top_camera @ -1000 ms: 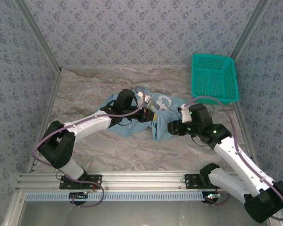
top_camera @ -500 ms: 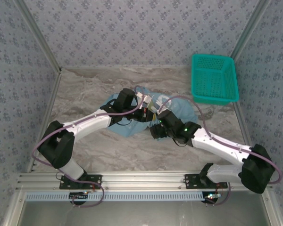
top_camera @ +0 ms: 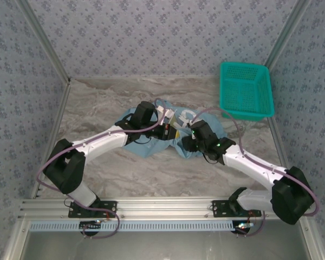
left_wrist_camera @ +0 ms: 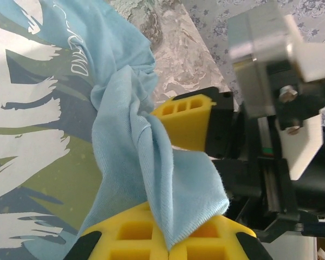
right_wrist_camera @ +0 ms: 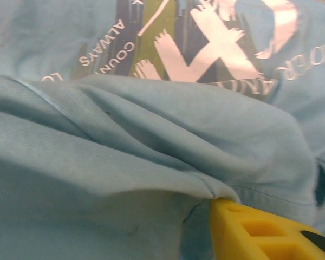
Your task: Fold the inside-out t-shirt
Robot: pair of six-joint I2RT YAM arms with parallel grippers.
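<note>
Left wrist view: the left gripper [left_wrist_camera: 163, 176] is pressed together on a twisted ridge of the inside-out t-shirt [left_wrist_camera: 124, 162], the light-blue cloth running between its two yellow fingers [left_wrist_camera: 181, 116] and ending in a loose corner over the right one. Left of that pinch the shirt lies flat, its white, olive and dark print [left_wrist_camera: 27, 114] filling the left side of the frame, and a strip of marbled table [left_wrist_camera: 173, 49] shows at the top centre; a blurred grey and white block [left_wrist_camera: 271, 59] sits at the upper right. In the right wrist view one yellow finger [right_wrist_camera: 254, 230] shows at the lower right corner, its tip tucked under a thick fold of the shirt [right_wrist_camera: 124, 162]; I cannot tell whether that hand is spread or closed, or whether it grips the cloth. Beyond the fold, along the top of the frame, lies the printed area with whitish lettering [right_wrist_camera: 206, 43]. From the top external camera, the left gripper [top_camera: 165, 122] and the right gripper [top_camera: 190, 137] are near each other over the shirt [top_camera: 151, 147], which is bunched at the middle of the table [top_camera: 97, 108], slightly right of centre. A teal mesh basket [top_camera: 244, 64] stands at the upper right, just beside the shirt's right edge, against the patterned wall [top_camera: 151, 38].
</note>
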